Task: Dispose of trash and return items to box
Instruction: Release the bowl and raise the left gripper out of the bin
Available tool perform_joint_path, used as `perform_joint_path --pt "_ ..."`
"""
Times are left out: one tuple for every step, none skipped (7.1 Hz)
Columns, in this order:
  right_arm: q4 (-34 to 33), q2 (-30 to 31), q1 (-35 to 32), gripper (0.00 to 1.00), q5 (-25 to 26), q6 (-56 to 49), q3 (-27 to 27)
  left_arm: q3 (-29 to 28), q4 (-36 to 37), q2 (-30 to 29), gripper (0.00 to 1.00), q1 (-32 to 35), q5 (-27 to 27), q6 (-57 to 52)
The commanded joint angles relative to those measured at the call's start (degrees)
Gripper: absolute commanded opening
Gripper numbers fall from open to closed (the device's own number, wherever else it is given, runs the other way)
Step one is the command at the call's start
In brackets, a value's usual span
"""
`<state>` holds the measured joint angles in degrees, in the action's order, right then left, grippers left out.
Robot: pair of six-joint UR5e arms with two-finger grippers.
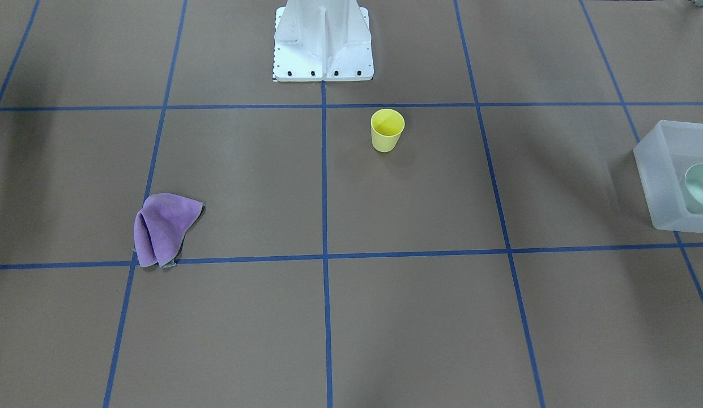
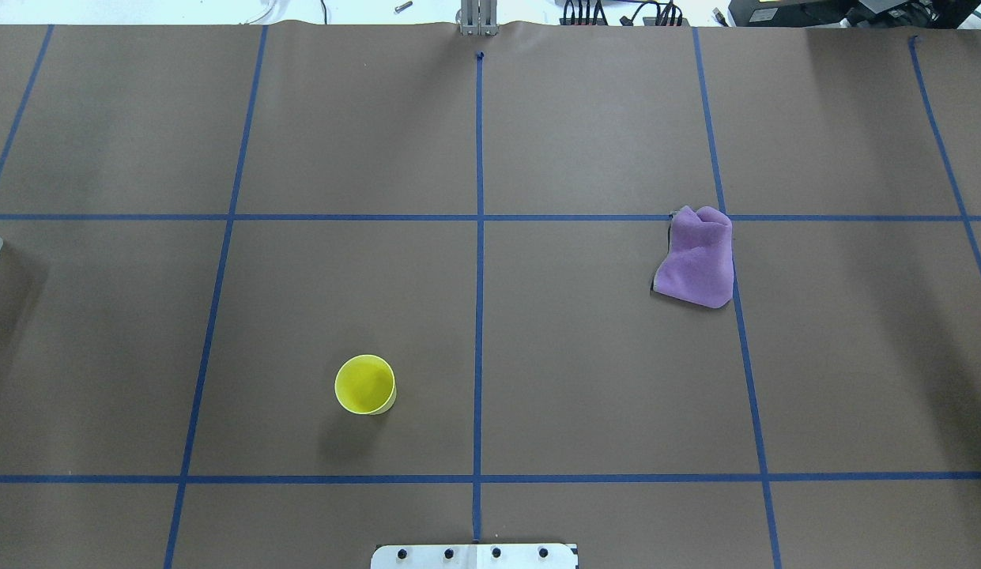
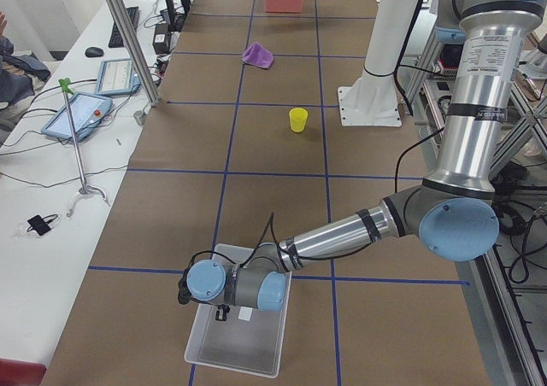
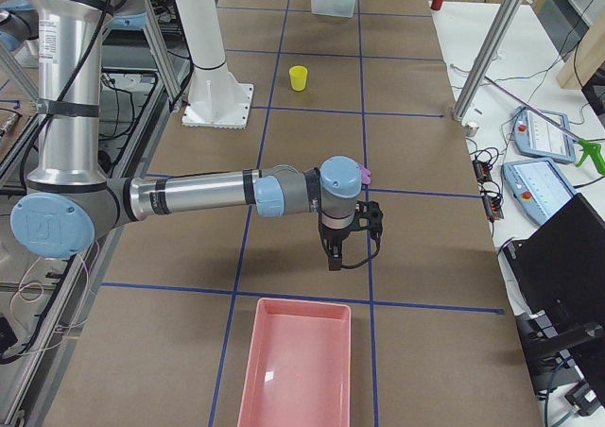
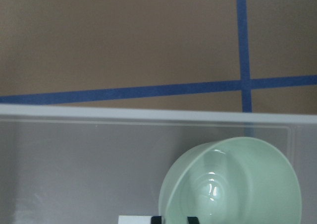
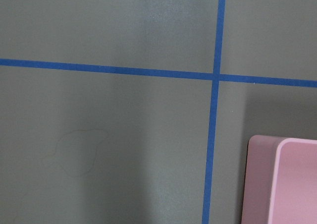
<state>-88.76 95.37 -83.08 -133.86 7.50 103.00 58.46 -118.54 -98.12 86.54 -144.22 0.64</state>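
bowl [image 5: 233, 184]: in box [image 5: 99, 114], near a wall
left gripper [image 3: 220, 312]: over box, tips cut off, grip unclear
right gripper [image 4: 331, 260]: far from box, grip unclear

Reaching toward 8 o'clock with left arm [image 3: 329, 236], 3 o'clock with right arm [image 4: 198, 194]; left gripper [image 3: 221, 314], right gripper [image 4: 332, 257] pointing down, grip unclear.

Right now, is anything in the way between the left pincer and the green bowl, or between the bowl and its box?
Nothing visible is. The mint-green bowl already lies inside the frosted box, and the left pincer is at the bowl's rim, with the rim between its fingers.
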Motion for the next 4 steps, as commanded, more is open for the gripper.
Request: perform_joint_path --pt "0.0 0.0 0.0 1.0 0.0 0.1 -0.1 4.3 4.4 -0.4 0.97 0.5 -2.7 0.0" --pt "0.0 0.0 0.1 1.0 0.0 0.1 -0.3 13.2 12.9 -0.2 0.97 0.3 -3.4 0.0" --pt "-0.1 0.0 0.1 1.0 0.0 0.1 -0.3 26.5 27.0 0.6 0.97 0.5 -2.0 0.1" --pt "-0.1 0.0 0.1 1.0 0.1 0.1 -0.3 37.9 39.8 0.4 0.97 -0.1 2.6 1.7"
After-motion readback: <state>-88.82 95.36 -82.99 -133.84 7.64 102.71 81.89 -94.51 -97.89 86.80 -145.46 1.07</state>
